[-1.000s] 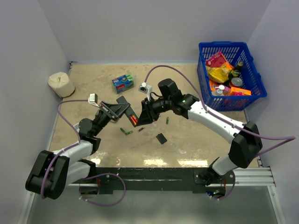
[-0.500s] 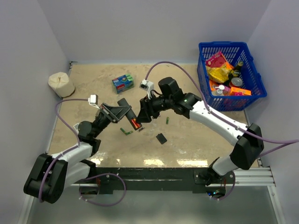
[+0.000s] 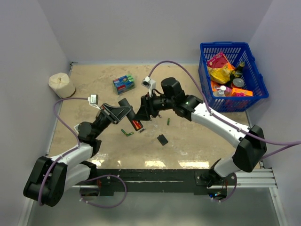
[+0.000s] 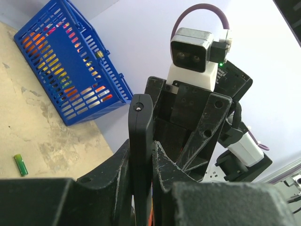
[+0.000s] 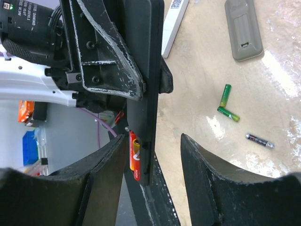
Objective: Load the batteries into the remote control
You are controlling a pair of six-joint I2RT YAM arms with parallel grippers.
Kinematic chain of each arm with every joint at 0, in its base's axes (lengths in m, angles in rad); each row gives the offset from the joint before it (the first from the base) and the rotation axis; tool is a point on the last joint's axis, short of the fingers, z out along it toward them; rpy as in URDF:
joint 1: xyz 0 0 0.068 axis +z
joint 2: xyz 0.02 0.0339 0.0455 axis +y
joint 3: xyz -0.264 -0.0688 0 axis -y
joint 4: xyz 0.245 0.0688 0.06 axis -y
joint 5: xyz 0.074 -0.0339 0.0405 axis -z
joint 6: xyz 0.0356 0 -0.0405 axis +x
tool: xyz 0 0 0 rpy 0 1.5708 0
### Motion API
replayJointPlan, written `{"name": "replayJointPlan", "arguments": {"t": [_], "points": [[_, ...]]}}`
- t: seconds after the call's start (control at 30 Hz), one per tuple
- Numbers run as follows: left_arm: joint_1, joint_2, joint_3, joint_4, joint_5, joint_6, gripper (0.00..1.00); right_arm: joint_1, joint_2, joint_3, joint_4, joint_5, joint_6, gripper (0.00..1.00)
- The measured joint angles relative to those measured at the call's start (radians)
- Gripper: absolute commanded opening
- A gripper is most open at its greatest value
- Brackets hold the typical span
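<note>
My left gripper [image 3: 123,112] is shut on the slim black remote control [image 3: 129,113] and holds it tilted above the table. In the left wrist view the remote [image 4: 140,136] stands edge-on between my fingers [image 4: 110,174]. Its open compartment holds orange-red batteries [image 5: 135,155], also seen from the top [image 3: 137,125]. My right gripper [image 5: 153,165] is open, its jaws on either side of the remote's battery end [image 5: 148,94]. Green batteries [image 3: 127,133] [image 3: 168,121] lie on the table. The black back cover [image 3: 162,139] lies near the front.
A blue basket [image 3: 256,77] of goods stands at the back right. A blue-green packet [image 3: 123,84] and a paper roll [image 3: 61,85] lie at the back left. A grey remote [image 5: 243,28], a white remote [image 5: 174,23] and a dark battery [image 5: 258,140] lie on the table.
My right gripper has shifted slightly back and up along the remote. The left gripper still holds the remote, nudged a little.
</note>
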Motion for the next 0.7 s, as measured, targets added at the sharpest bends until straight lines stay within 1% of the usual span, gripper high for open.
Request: {"name": "replayJointPlan", "arguments": {"t": [0.13, 0.27, 0.37, 0.4, 0.47, 0.5, 0.57, 0.6, 0.67, 0.7], "points": [[0.000, 0.000, 0.010, 0.001, 0.000, 0.000, 0.00, 0.000, 0.002, -0.005, 0.014, -0.014, 0.017, 0.53], [0.000, 0.009, 0.013, 0.002, 0.000, 0.000, 0.00, 0.000, 0.006, -0.016, 0.032, -0.024, 0.022, 0.50], [0.000, 0.014, 0.014, 0.002, 0.000, -0.001, 0.00, 0.000, 0.013, -0.027, 0.031, -0.026, 0.024, 0.43], [0.000, 0.016, 0.014, 0.003, 0.000, 0.000, 0.00, 0.000, 0.016, -0.030, 0.031, -0.026, 0.023, 0.38], [0.000, 0.019, 0.014, -0.002, 0.000, 0.004, 0.00, 0.000, 0.023, -0.035, 0.032, -0.041, 0.026, 0.34], [0.000, 0.021, 0.014, -0.004, 0.000, 0.003, 0.00, 0.000, 0.025, -0.035, 0.032, -0.048, 0.026, 0.28], [0.000, 0.023, 0.014, -0.009, 0.000, 0.007, 0.00, 0.001, 0.027, -0.036, 0.034, -0.056, 0.027, 0.22], [0.000, 0.024, 0.014, -0.011, -0.001, 0.010, 0.00, 0.002, 0.028, -0.036, 0.036, -0.059, 0.028, 0.16], [0.000, 0.024, 0.014, -0.007, 0.002, 0.018, 0.00, 0.001, 0.031, -0.037, 0.037, -0.066, 0.035, 0.10], [0.000, 0.024, 0.014, -0.006, 0.003, 0.020, 0.00, 0.000, 0.033, -0.037, 0.037, -0.073, 0.037, 0.05]]}}
